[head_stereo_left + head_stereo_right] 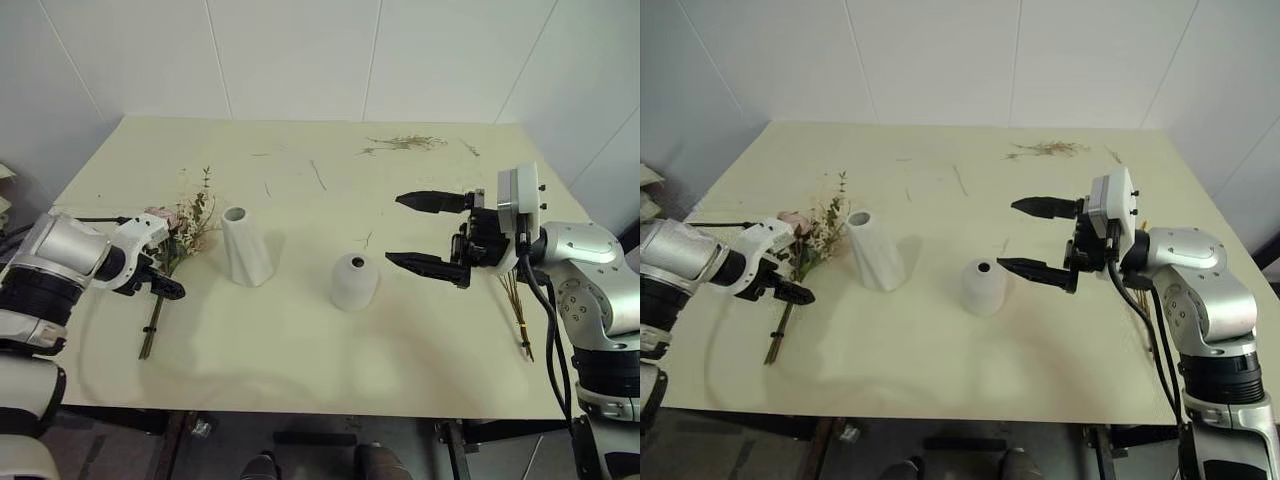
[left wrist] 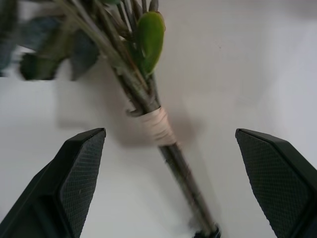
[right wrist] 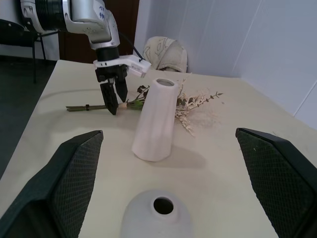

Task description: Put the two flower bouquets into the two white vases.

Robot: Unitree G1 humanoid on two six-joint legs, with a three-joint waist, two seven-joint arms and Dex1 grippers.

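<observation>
Near the desk's left edge lay the bushy bouquet [image 1: 178,240], flat on the surface, its white-pink heads toward the tall vase [image 1: 246,246] and its bound stems trailing toward the front edge. The tall faceted vase stood upright just beside the flower heads, left of the desk's middle; whether the flowers touched it could not be told. The round vase [image 1: 354,281] sat near the centre, its small hole uppermost. The slim yellow-orange bouquet [image 1: 518,310] lay close to the right edge, partly hidden behind the right arm. Both vases were empty and both bouquets rested on the desk [image 1: 300,370], so neither placement was done; judged from this, the task stood at its first pick-up.

The left pincer [image 2: 168,178] pointed steeply down over the bushy bouquet's stems, its jaws wide and straddling the pale binding without touching it, as the left wrist view showed. The right pincer [image 1: 428,232] was held level above the desk between the round vase and the right edge, pointing toward the robot's left, jaws wide and holding nothing. Loose dried sprigs [image 1: 405,144] lay scattered near the far edge.
</observation>
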